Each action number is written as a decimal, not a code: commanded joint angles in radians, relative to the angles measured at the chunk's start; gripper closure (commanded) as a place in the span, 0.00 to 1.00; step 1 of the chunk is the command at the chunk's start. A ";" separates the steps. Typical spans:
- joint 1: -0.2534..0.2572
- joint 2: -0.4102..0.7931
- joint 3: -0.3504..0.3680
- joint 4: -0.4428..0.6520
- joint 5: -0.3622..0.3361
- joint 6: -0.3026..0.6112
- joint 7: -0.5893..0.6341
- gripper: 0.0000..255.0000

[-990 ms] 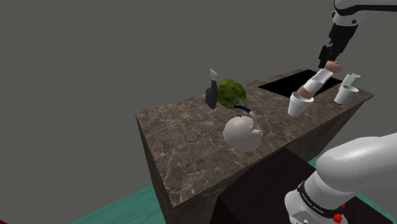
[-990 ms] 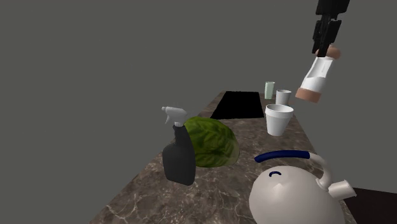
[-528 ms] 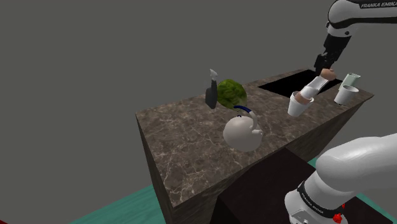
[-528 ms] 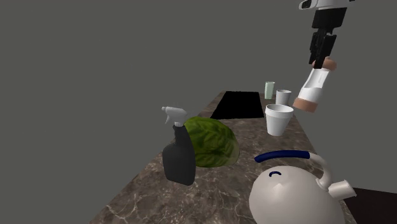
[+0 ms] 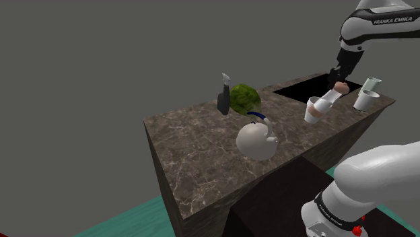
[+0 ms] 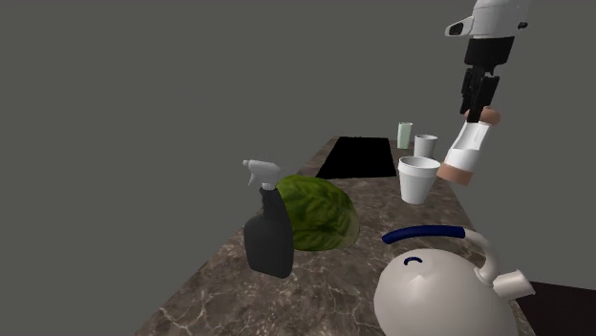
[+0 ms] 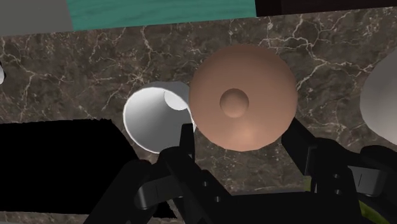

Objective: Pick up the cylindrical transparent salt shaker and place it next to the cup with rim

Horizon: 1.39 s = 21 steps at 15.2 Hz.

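- The dark, white-veined marble counter (image 5: pixel 195 145) is a long slab with a square black recess at its far end. The cups stand beside that recess.
- The white Franka arm (image 5: pixel 377 20) has come down over the last second, carrying its load from well above the cups to about their height.
- A rounded white kettle (image 5: pixel 256 140) with a blue handle sits mid-counter, well apart from the action.
- A crinkled green leafy head (image 5: pixel 243 98) lies just beside a dark grey spray bottle (image 5: pixel 223 95) with a pale trigger top.
- The white tapered cup with a flared rim (image 6: pixel 418 179) is smooth and open-mouthed. A smaller white cup (image 6: pixel 425 145) and a pale green tumbler (image 6: pixel 405 135) stand behind it.
- The cylindrical salt shaker (image 6: pixel 466 151) has a whitish see-through body with salmon-tan caps at both ends. It hangs tilted in the air, its lower end now level with the rimmed cup's wall, at that cup's right in the second exterior view. A second ago it was clearly higher.
- The black gripper (image 7: pixel 242 137) has its fingers clasped on the shaker's upper end — the wrist view shows the round tan cap between them.
- Judged from this, the descent is nearly done. What remains is to set the shaker down, upright if the tilt allows, and then let go.
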<state>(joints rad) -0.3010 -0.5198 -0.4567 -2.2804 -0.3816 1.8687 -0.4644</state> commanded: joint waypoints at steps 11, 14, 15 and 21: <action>-0.008 0.028 -0.036 -0.136 -0.027 0.164 0.024 1.00; -0.010 0.041 -0.046 -0.167 -0.034 0.207 0.030 1.00; -0.010 0.046 -0.049 -0.176 -0.036 0.222 0.032 1.00; -0.012 0.083 -0.071 -0.231 -0.049 0.312 0.042 1.00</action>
<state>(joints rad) -0.3132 -0.4439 -0.5241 -2.5026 -0.4289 2.1646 -0.4242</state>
